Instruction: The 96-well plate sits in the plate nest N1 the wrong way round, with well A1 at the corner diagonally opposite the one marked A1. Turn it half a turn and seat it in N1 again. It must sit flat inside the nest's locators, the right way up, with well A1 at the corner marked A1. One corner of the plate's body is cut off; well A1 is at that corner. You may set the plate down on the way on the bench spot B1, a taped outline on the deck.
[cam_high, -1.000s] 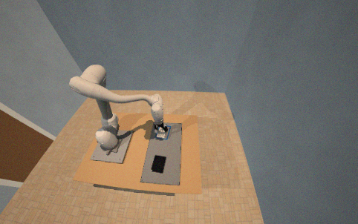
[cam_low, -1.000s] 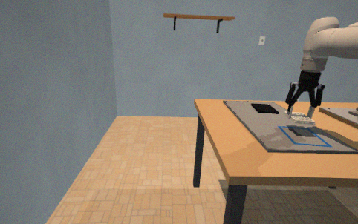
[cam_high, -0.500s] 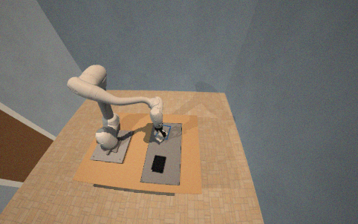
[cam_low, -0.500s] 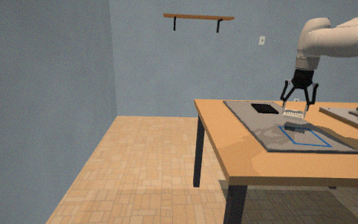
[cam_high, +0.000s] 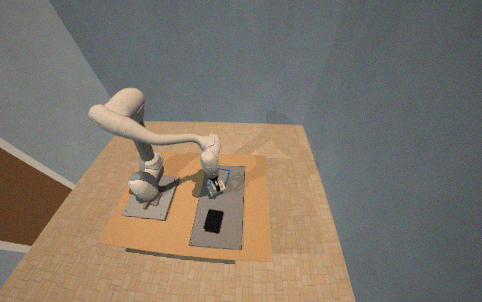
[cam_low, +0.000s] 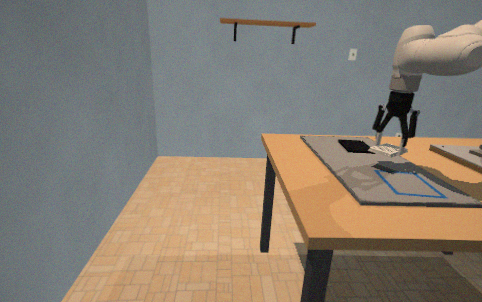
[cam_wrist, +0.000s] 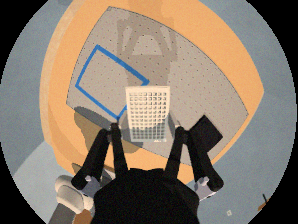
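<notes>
Gripper (cam_wrist: 148, 137) clamping on plate (cam_wrist: 148, 115), fingers pressing its two opposite sides. Plate showing as white rectangle with fine grid of wells, facing up, roughly level; cut corner too small to tell. Hanging above grey deck (cam_low: 345, 165), between blue outline B1 (cam_low: 435, 192) and black nest (cam_low: 354, 146), touching neither. Casting shadow near outline. Arm (cam_high: 150, 135) reaching over from base plate (cam_high: 131, 212)

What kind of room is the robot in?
Probably a small lab or test room: a white robot arm on a wooden table, its claw holding a well plate over a grey deck, with plain blue walls.
</notes>
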